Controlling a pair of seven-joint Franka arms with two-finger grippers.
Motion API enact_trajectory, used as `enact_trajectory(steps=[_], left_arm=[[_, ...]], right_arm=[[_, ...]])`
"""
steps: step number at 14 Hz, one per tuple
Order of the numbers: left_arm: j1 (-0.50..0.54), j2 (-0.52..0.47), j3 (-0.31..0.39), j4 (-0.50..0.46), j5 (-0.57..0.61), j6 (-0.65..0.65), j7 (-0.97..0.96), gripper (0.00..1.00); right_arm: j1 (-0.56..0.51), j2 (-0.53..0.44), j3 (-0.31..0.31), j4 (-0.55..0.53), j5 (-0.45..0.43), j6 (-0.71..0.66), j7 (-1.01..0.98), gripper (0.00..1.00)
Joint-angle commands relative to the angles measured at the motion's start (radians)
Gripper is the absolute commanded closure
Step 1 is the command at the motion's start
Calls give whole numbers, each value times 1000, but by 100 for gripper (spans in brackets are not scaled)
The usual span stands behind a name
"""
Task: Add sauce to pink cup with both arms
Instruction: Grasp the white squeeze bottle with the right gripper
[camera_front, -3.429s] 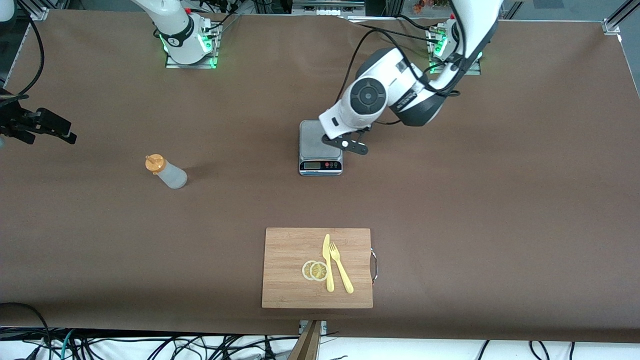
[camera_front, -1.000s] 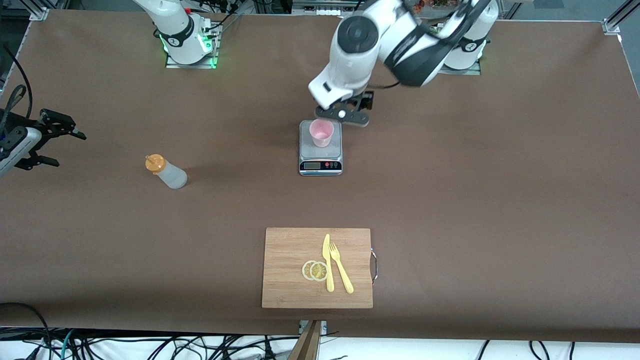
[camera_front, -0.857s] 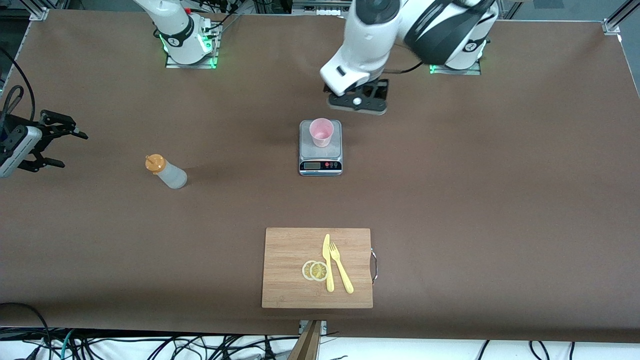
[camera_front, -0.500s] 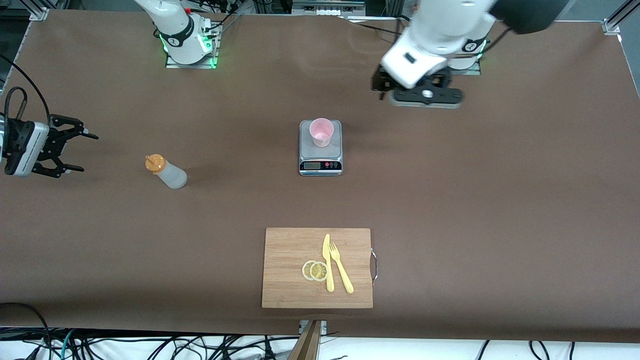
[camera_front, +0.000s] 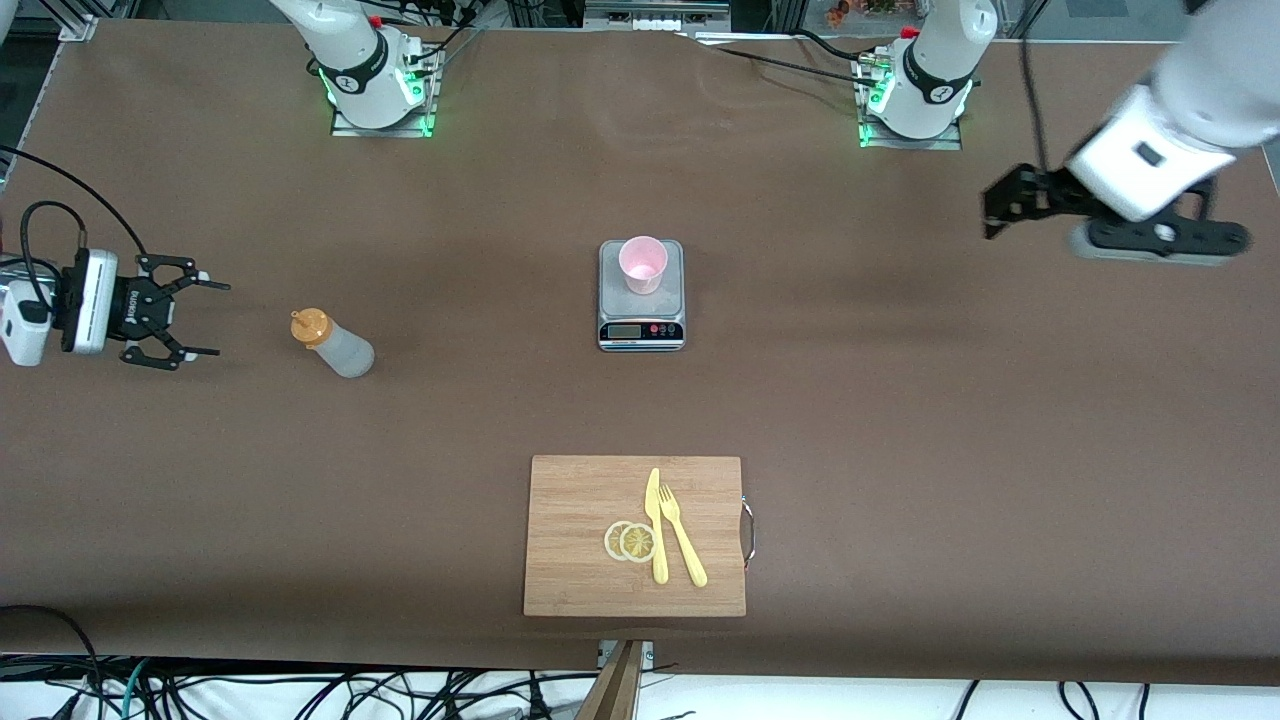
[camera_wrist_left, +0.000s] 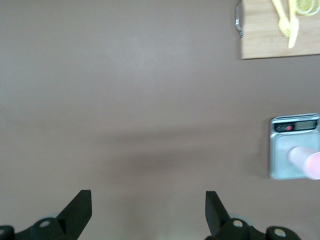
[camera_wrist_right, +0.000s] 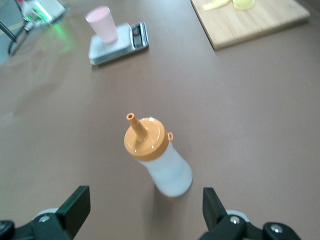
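The pink cup (camera_front: 642, 264) stands upright on the grey scale (camera_front: 641, 300) in the middle of the table. The sauce bottle (camera_front: 332, 343), whitish with an orange nozzle cap, stands toward the right arm's end. My right gripper (camera_front: 212, 320) is open and empty, well above the table beside the bottle and apart from it. In the right wrist view the bottle (camera_wrist_right: 160, 160) stands ahead of the open right gripper (camera_wrist_right: 145, 212), with the cup (camera_wrist_right: 102, 24) farther off. My left gripper (camera_front: 1008, 203) is open and empty over bare table at the left arm's end. It also shows in its own wrist view (camera_wrist_left: 148, 212).
A wooden cutting board (camera_front: 580, 510) with a yellow knife, a yellow fork and lemon slices lies nearer the front camera than the scale. The scale (camera_wrist_left: 292, 150) and board (camera_wrist_left: 270, 40) show in the left wrist view. Cables hang at the table's front edge.
The left gripper left the cup on the scale and swung away to the left arm's end. The right gripper moved toward the sauce bottle.
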Motion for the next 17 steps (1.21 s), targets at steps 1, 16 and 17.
enact_trajectory(steps=[1,16,17], left_arm=[[-55,-26,50,-51,-4,7,98,0],[-6,-9,75,-10,-5,-40,127,0],[-6,-9,75,-10,-5,-40,127,0]], right_arm=[[-18,58,6,11,114,-39,-154,0],[19,301,8,26,349,-90,-512,0],[26,312,8,25,360,-95,-514,0]])
